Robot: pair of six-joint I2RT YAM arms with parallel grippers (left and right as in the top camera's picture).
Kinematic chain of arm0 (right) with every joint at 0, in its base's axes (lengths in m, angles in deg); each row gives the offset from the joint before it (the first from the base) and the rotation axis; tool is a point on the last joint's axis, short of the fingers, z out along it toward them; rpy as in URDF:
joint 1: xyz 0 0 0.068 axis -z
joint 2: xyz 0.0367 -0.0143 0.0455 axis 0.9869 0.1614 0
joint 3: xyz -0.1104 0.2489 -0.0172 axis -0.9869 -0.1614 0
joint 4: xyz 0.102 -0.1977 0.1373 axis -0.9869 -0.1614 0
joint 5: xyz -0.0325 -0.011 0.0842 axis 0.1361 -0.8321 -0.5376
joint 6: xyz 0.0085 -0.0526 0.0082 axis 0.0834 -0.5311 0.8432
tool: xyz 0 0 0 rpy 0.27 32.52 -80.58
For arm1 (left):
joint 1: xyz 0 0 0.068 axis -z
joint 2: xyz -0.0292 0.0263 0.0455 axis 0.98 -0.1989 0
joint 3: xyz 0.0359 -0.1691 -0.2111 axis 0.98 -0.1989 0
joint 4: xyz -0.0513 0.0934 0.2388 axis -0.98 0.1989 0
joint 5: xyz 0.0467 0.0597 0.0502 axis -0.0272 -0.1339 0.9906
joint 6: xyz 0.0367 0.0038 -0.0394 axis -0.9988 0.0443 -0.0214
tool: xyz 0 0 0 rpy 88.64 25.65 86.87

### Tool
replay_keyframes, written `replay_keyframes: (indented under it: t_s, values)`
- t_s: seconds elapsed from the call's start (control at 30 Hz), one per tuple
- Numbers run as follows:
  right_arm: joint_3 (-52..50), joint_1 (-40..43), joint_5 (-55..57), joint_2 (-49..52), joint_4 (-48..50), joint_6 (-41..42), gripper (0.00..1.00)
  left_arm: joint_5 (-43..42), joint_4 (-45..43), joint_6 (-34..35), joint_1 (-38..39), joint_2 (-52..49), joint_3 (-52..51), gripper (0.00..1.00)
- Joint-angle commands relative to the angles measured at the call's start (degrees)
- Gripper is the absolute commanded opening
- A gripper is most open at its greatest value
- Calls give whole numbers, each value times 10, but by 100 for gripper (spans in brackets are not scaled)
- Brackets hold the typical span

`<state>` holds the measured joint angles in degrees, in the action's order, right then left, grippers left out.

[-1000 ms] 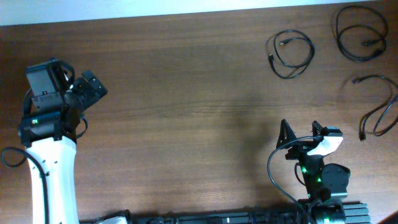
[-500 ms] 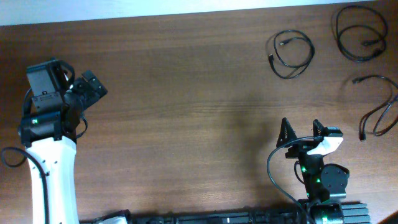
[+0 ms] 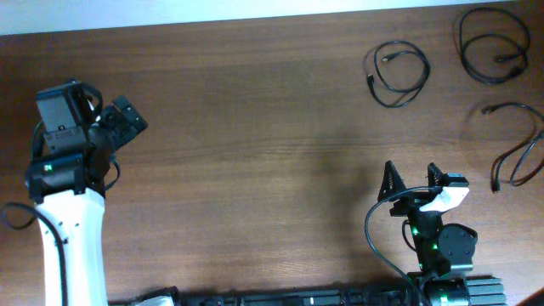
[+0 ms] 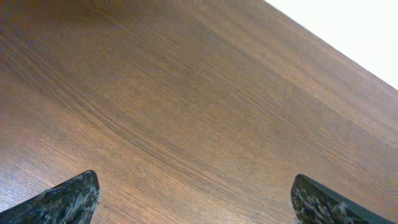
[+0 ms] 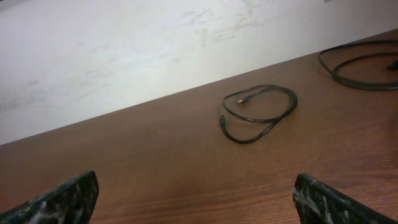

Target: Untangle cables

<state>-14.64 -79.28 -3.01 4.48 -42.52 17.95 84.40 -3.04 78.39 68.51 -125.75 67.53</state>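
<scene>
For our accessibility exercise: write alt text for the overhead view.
Three black cables lie as separate loops at the far right of the wooden table. The left gripper and right gripper sit open and empty, away from them.

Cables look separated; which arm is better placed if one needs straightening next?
Right, probably. The right gripper sits open near the cables, with the nearest loop in its wrist view. The left gripper is at the far left of the table, no cable in its view.

Counted, kind by kind
Three cables (image 3: 397, 75) (image 3: 493, 47) (image 3: 514, 144); two grippers (image 3: 129, 119) (image 3: 410, 170); one wooden table (image 3: 255, 127).
</scene>
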Motion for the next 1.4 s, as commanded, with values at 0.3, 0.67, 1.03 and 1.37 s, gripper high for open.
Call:
replay_keyframes:
  t_s: [0.3, 0.67, 1.03, 1.37]
  values:
    - [-5, -4, 5, -5, 0, 4, 98, 0, 23, -11, 70, 412, 4, 99]
    - [-5, -4, 5, -5, 0, 4, 99, 8, 187, -11, 109, 617, -62, 99]
    - [-5, -4, 5, -5, 0, 4, 99, 9, 48, -11, 103, 723, -281, 99]
    - [-5, -4, 5, -5, 0, 4, 99, 8, -279, -26, 103, 723, -559, 99]
